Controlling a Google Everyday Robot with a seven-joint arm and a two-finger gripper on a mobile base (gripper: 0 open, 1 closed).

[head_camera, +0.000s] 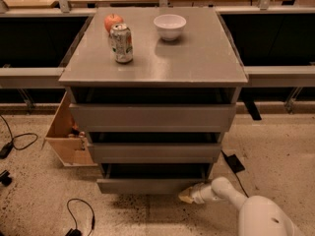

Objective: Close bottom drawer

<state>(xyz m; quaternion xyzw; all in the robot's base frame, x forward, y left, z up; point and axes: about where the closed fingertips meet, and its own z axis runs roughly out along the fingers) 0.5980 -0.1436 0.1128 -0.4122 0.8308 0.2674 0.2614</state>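
The bottom drawer [147,185] is the lowest of three in a grey cabinet [206,65]. Its flat grey front stands out a little past the two drawers above it, and a dark gap shows behind the front. My gripper [186,195] is low near the floor, against the right end of the drawer's front. My white arm [231,193] runs from it to the lower right.
A soda can [121,43], an apple [113,21] and a white bowl [170,26] stand on the cabinet top. A tan wooden box [66,134] leans at the cabinet's left side. Cables [81,215] lie on the speckled floor at left and right.
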